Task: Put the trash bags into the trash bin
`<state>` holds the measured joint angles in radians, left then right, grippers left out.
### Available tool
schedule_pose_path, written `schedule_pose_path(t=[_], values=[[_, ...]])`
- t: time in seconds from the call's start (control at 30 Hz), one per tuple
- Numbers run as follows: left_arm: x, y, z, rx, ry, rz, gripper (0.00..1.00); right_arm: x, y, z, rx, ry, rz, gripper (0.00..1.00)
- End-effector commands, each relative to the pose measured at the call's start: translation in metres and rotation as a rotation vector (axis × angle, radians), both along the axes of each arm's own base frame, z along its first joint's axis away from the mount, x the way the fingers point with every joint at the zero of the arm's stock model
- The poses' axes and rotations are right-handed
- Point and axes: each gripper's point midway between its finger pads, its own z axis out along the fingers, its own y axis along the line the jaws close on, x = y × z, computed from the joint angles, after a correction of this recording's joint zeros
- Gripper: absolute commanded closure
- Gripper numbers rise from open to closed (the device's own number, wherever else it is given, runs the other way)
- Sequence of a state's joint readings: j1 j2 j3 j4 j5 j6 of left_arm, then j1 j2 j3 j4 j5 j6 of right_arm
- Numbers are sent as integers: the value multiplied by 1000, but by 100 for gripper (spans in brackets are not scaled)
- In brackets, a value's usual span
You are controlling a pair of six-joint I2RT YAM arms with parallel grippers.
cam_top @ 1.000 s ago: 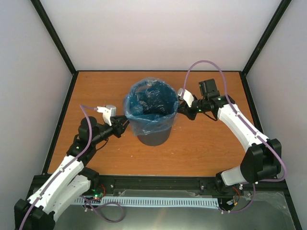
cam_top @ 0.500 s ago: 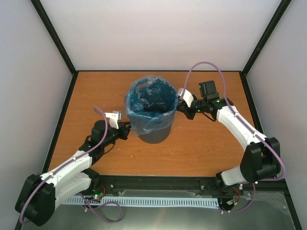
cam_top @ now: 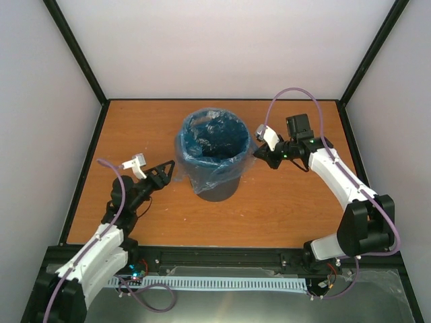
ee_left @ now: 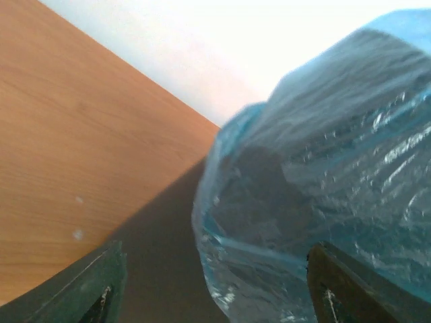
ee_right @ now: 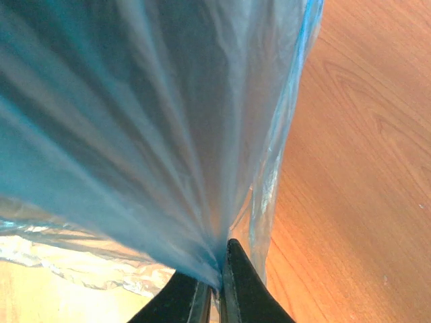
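Note:
The dark grey trash bin [cam_top: 216, 194] stands upright mid-table. A thin light-blue trash bag [cam_top: 214, 142] lines it, folded over the rim and hanging down the outside. My left gripper [cam_top: 170, 172] is open just left of the bin and holds nothing. In the left wrist view the bag [ee_left: 323, 168] bulges ahead between the spread fingers [ee_left: 347, 289] of that gripper [ee_left: 215, 296]. My right gripper [cam_top: 258, 155] is shut on the bag's right edge. In the right wrist view this gripper [ee_right: 219, 289] pinches the film [ee_right: 135, 134], which is pulled taut.
The orange wooden table [cam_top: 289, 202] is framed by black rails and white walls. The bin's dark grey side shows beside the bag. Bare wood [ee_right: 363, 168] lies to the right of the pinched film.
My left gripper has let go of the bag's left side, opened and drawn back to the left. My right gripper has kept its pinch and shifted slightly right.

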<state>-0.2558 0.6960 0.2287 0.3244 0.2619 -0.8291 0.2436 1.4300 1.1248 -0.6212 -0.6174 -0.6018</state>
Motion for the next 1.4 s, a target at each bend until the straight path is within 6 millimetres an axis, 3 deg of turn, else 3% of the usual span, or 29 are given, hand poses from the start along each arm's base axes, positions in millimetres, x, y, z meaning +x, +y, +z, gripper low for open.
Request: schedule_pose_path(t=[0.0, 0.17, 0.3, 0.47, 0.57, 0.67, 0.7, 0.83, 0.87, 0.97, 1.03, 1.17, 1.37], values=[[-14, -30, 38, -243, -111, -227, 24, -7, -1, 13, 9, -14, 6, 91], [-30, -47, 61, -333, -217, -394, 28, -8, 1, 19, 23, -23, 4, 90], [-33, -50, 63, -387, -221, -441, 46, -6, 2, 21, 28, -15, 3, 89], [-27, -55, 66, -387, -221, -463, 76, -4, 3, 21, 33, -5, 3, 89], [-25, -55, 63, -369, -217, -451, 86, -4, 3, 23, 38, -5, 0, 89], [-24, -50, 54, -327, -196, -402, 98, -5, 4, 24, 43, -2, -1, 89], [-20, -48, 39, -305, -141, -364, 99, -4, 4, 25, 45, -4, -1, 89], [-23, -37, 9, -246, -59, -283, 99, -4, 4, 26, 45, -2, 0, 89], [-28, -37, 4, -247, -48, -290, 92, -4, 4, 27, 43, -3, 0, 89], [-40, -39, -11, -265, 4, -317, 38, -3, 4, 31, 42, -8, 0, 89], [-50, -42, -11, -296, 4, -354, 25, -3, 5, 33, 42, -10, 0, 89], [-64, -50, 6, -337, -59, -458, 23, -3, 6, 36, 42, -15, 1, 88], [-61, -57, 19, -401, -55, -516, 28, -5, 9, 34, 45, -3, 1, 88]])
